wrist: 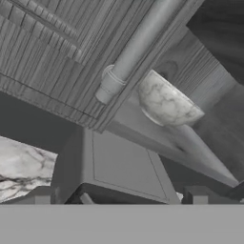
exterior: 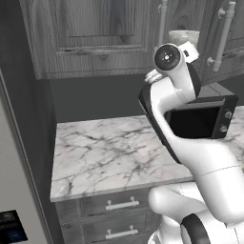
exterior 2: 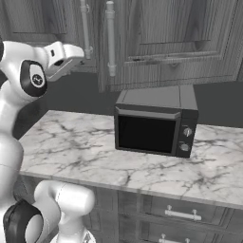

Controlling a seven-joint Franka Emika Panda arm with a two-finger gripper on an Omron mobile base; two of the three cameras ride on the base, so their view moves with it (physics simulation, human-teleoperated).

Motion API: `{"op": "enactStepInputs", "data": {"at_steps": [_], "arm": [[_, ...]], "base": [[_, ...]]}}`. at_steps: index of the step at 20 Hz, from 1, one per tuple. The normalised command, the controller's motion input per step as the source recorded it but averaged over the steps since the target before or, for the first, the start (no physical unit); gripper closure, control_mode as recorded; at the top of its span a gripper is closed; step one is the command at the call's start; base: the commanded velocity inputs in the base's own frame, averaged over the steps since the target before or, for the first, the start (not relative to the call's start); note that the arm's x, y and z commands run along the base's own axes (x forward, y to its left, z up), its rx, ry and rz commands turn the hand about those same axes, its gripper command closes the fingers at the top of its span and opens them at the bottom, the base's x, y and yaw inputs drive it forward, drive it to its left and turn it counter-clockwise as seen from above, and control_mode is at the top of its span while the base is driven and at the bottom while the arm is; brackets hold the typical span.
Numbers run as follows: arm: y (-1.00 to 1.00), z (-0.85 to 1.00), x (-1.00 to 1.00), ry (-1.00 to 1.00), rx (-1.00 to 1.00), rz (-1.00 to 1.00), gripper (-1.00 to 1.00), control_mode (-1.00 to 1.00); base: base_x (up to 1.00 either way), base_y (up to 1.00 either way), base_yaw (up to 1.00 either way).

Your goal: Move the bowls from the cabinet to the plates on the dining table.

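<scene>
A white marble-look bowl (wrist: 167,102) with grey veins stands upright on the shelf of the grey wood-grain cabinet (exterior: 90,38). It shows in the gap between the cabinet doors (exterior: 183,37). My gripper (wrist: 119,199) is open and empty, with its fingertips wide apart. It is short of the bowl, below and in front of it. My hand (exterior 2: 66,56) is raised toward the cabinet's long silver handles (exterior 2: 110,38). The plates and the dining table are out of view.
A black microwave (exterior 2: 153,126) stands on the marble counter (exterior: 105,152) right under the cabinet; its top (wrist: 121,167) lies just below my gripper. A silver bar handle (wrist: 136,50) on the door crosses close to the bowl's left. Drawers (exterior: 119,205) sit under the counter.
</scene>
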Motion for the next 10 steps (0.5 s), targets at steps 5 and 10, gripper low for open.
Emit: {"op": "enactStepInputs", "data": {"at_steps": [5, 10], "arm": [[-0.24, 0.0, 0.01, 0.0, -0.06, 0.0, -1.0, -1.0], [-0.33, 0.0, 0.05, 0.0, -0.04, 0.0, -1.0, -1.0]], "base": [[0.0, 0.0, 0.0], [0.0, 0.0, 0.0]]}}
